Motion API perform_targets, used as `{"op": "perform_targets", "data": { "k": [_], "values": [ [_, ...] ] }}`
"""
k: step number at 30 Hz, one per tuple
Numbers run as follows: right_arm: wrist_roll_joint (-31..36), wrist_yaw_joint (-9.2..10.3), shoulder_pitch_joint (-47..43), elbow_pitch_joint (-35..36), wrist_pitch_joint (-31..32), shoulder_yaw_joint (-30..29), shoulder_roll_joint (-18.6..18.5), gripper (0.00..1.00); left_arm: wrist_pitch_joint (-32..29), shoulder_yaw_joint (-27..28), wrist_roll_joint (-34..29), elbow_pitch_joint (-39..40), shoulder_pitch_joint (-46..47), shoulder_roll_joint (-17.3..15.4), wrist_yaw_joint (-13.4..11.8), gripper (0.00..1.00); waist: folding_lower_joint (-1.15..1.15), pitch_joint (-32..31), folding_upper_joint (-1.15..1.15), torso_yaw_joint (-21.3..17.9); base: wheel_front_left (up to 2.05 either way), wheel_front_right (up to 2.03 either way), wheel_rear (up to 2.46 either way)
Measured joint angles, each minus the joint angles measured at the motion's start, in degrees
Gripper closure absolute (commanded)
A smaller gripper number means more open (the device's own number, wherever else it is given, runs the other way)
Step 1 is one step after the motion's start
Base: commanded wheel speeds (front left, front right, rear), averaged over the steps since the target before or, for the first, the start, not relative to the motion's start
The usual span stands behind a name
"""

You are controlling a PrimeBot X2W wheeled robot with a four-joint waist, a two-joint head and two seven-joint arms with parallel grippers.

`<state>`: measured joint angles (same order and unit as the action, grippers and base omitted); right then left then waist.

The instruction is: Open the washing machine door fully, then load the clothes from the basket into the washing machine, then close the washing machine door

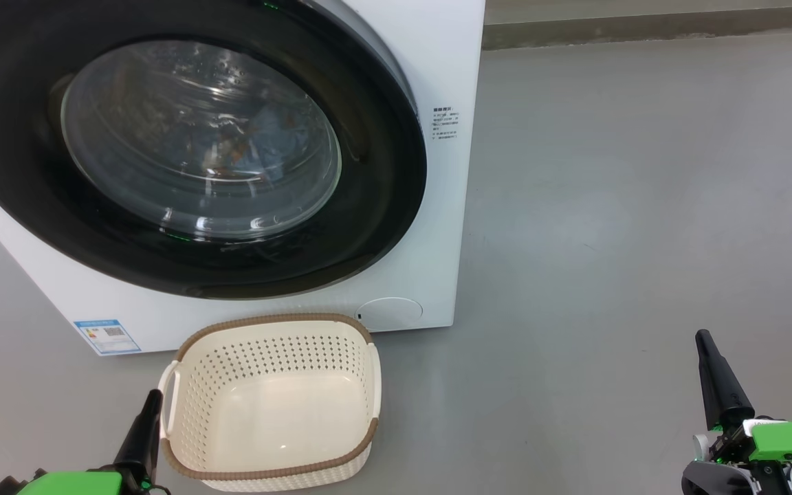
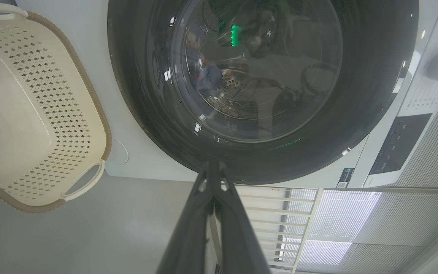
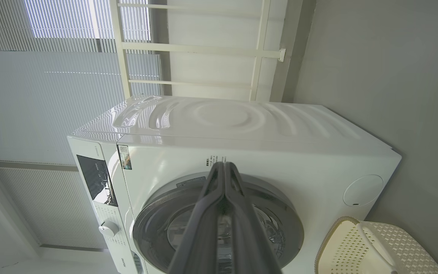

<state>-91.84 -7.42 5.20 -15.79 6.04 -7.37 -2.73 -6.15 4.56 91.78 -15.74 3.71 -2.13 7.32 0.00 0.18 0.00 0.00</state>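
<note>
**Door shut, basket bare, both pincers closed on nothing**

The washing machine door [image 1: 190,148] lies flat against the front of the washing machine [image 1: 441,206], with no gap showing along its black rim in the head view or the right wrist view. Through the glass bowl, blue fabric with orange-brown marks, the clothes [image 1: 258,141], sits inside the drum. The basket [image 1: 269,320] stands on the floor just in front of the machine's lower edge, below the door, with nothing in it.

The left pincer [image 1: 154,397] has its two dark fingers pressed together and holds nothing. It is held up at the door's height, in the head view just beside the basket's left handle. Its own camera looks straight up the closed fingers [image 2: 214,167] at the side of the door rim, so the door lies ahead of it. The right pincer [image 1: 705,342] is likewise closed and holds nothing. It is over bare floor, well apart from both basket and door, off the machine's right front corner.

By the look of things, all three steps are done. If the latch needed a confirming push, the left arm is the nearer one, with the door ahead of its fingers. The right arm would have to cross inward to reach it.
</note>
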Motion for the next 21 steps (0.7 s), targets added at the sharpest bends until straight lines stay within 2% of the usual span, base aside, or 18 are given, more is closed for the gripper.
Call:
{"op": "perform_targets", "data": {
  "k": [21],
  "values": [
    [0.0,0.0,0.0,0.0,0.0,0.0,0.0,1.0,0.0,0.0,0.0,0.0,0.0,0.0,0.0,1.0,0.0,0.0,0.0,0.0,0.0,0.0,0.0]
  ]
}}
